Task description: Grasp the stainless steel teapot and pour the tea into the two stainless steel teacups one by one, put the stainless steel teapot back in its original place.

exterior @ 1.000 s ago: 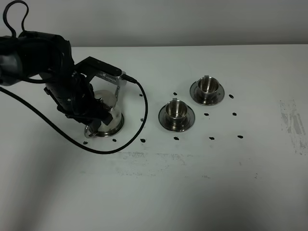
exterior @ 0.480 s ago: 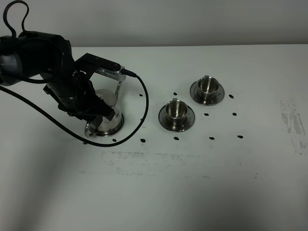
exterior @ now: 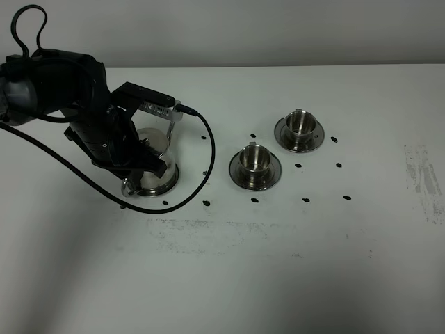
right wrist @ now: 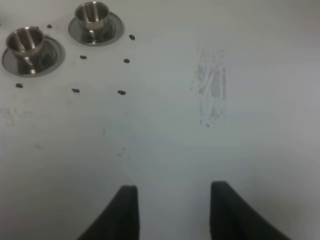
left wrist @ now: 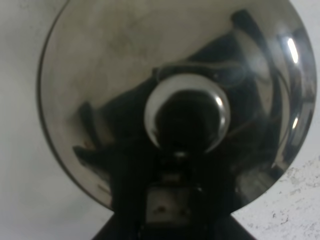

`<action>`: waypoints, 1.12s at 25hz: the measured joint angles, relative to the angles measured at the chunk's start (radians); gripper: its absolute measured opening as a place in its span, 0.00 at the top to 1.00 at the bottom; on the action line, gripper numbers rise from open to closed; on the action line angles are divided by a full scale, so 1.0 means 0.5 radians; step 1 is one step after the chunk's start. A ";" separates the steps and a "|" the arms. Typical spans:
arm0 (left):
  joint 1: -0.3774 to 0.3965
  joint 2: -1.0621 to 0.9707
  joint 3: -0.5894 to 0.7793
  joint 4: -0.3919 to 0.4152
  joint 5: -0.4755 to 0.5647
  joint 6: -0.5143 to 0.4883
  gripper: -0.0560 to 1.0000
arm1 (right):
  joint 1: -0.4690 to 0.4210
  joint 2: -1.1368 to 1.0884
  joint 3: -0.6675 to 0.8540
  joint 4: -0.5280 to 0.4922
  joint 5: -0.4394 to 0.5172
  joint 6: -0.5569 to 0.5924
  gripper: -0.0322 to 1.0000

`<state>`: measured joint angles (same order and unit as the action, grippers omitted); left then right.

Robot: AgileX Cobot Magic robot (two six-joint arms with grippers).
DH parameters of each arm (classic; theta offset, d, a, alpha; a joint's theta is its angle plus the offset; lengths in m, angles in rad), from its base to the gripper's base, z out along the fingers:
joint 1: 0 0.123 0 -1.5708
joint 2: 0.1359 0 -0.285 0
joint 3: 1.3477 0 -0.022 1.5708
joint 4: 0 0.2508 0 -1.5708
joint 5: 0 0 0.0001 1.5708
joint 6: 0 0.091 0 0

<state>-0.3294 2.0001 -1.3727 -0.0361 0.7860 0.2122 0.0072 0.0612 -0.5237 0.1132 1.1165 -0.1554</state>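
Observation:
The stainless steel teapot (exterior: 156, 156) stands upright at the left of the table. Its ring handle (exterior: 128, 186) points to the front-left, and the rim of the steel tray (exterior: 167, 186) shows under it. My left gripper (exterior: 135, 174) is low over the pot by the handle. Its fingers are hidden by the arm. The left wrist view is filled by the teapot lid and knob (left wrist: 185, 117), with only dark reflections. The two steel teacups (exterior: 255, 160) (exterior: 300, 125) sit on saucers to the right and also show in the right wrist view (right wrist: 25, 42) (right wrist: 93, 12). My right gripper (right wrist: 175, 210) is open and empty over bare table.
A black cable (exterior: 201, 163) loops from the left arm onto the table between the teapot and the nearer cup. Small black marks (exterior: 306, 200) dot the table around the cups. A scuffed patch (exterior: 424, 177) lies at the far right.
The left arm has shifted slightly forward and right over the teapot. The teapot and the cups have not moved.

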 joint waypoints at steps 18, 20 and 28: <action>0.000 -0.220 0.000 0.053 0.048 0.152 0.78 | 0.000 0.000 0.000 0.000 0.000 0.000 0.65; 0.000 -0.222 0.000 0.057 0.060 0.206 0.78 | 0.000 0.000 0.000 0.000 0.000 0.000 0.65; -0.016 -0.065 -0.408 0.072 0.234 0.401 0.78 | 0.000 0.000 0.000 0.000 0.000 0.000 0.65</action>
<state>-0.3376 1.9675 -1.5769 0.0000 0.9032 0.4125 0.0072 0.0612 -0.5237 0.1132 1.1165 -0.1554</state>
